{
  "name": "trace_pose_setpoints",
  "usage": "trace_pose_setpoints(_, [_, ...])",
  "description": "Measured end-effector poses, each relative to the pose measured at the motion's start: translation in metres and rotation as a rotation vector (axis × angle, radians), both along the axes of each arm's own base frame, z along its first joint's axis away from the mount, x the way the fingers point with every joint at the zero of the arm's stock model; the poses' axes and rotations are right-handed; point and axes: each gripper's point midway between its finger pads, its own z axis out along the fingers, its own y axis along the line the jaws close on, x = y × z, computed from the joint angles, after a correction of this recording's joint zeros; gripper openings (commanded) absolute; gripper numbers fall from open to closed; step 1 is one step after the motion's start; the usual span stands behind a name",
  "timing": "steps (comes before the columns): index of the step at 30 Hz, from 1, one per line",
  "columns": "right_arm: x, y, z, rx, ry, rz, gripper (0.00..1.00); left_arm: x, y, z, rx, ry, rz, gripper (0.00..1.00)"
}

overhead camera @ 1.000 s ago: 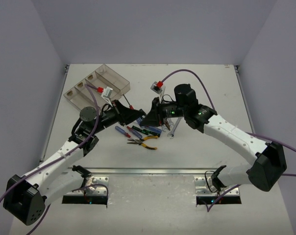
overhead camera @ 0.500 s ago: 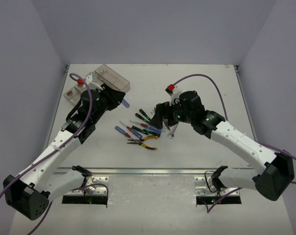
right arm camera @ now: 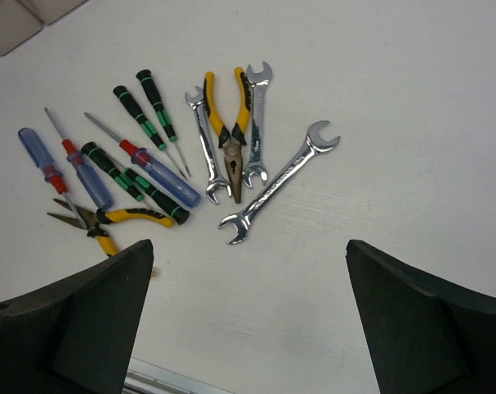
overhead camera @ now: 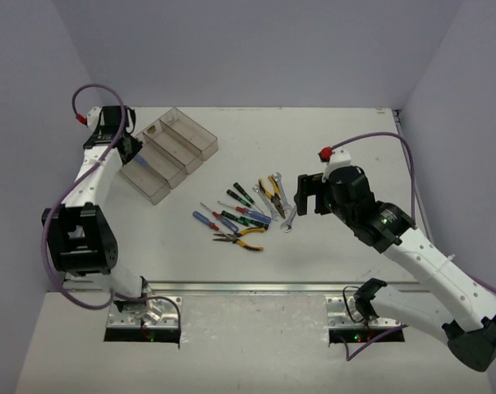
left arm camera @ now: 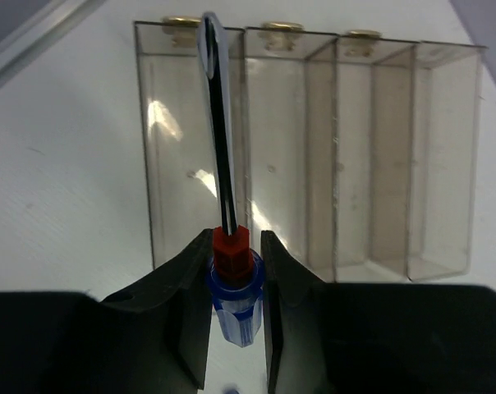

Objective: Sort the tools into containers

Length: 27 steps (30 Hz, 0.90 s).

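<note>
Seen from above, the left pincer (overhead camera: pixel 131 154) has swung from the tools (overhead camera: pixel 244 212) to the bins (overhead camera: pixel 182 139) at the far-left corner of the surface (overhead camera: pixel 355 139), the right pincer (overhead camera: pixel 304 197) retreating; left wrist: clenched on a blue screwdriver (left arm camera: pixel 234 300) at the end bin; right wrist: jaws released wide, empty, above the unsorted tools.

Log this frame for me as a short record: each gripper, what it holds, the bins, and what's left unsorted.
left gripper: shut on blue-handled screwdriver, handle aimed at the containers
right gripper: open, holding nothing
containers: four joined clear bins, no tool seen inside
unsorted: three wrenches, two pliers, several screwdrivers, all lying close together
</note>
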Motion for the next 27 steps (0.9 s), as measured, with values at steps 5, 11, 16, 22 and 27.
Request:
trace_pose_setpoints(5, [-0.005, -0.012, -0.005, -0.037, -0.011, -0.018, 0.99, -0.006, 0.055, -0.059, 0.015, 0.213, 0.100, 0.00])
trace_pose_setpoints(11, [-0.007, -0.011, -0.017, -0.056, 0.011, 0.004, 0.99, -0.006, 0.063, -0.103, -0.021, 0.339, 0.097, 0.00])
trace_pose_setpoints(16, [-0.008, -0.006, -0.027, -0.063, 0.040, 0.028, 0.99, 0.006, 0.057, -0.103, -0.058, 0.315, 0.072, 0.00])
trace_pose_setpoints(22, [-0.007, -0.001, -0.036, -0.064, 0.063, 0.048, 0.99, 0.017, 0.051, -0.101, -0.100, 0.261, 0.073, 0.01])
trace_pose_setpoints(27, [-0.008, 0.001, -0.043, -0.071, 0.083, 0.060, 0.99, 0.006, 0.035, -0.120, -0.171, 0.246, 0.078, 0.15])
